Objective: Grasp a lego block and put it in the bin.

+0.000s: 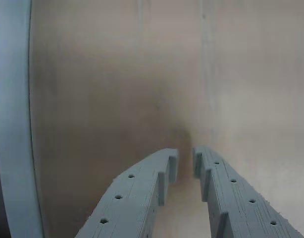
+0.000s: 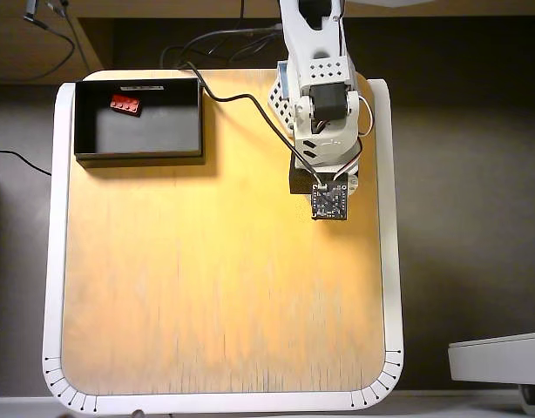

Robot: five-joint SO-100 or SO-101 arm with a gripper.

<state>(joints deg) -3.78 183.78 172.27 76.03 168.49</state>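
In the overhead view the red lego block (image 2: 125, 104) lies inside the black bin (image 2: 137, 157), in its far left corner. The bin stands at the table's far left corner. The arm (image 2: 318, 104) is folded at the far right, well away from the bin, and its own body hides the fingers there. In the wrist view my gripper (image 1: 185, 158) points almost level over bare wood. Its grey fingers (image 1: 142, 193) are nearly together, with only a slim gap at the tips and nothing between them. Neither block nor bin shows in the wrist view.
The table is a wooden board (image 2: 215, 279) with a raised white rim (image 2: 57, 261); that rim (image 1: 11, 124) runs down the left of the wrist view. Black cables (image 2: 241, 100) trail from the arm's base past the bin. A pale device (image 2: 498, 357) sits off the table at lower right.
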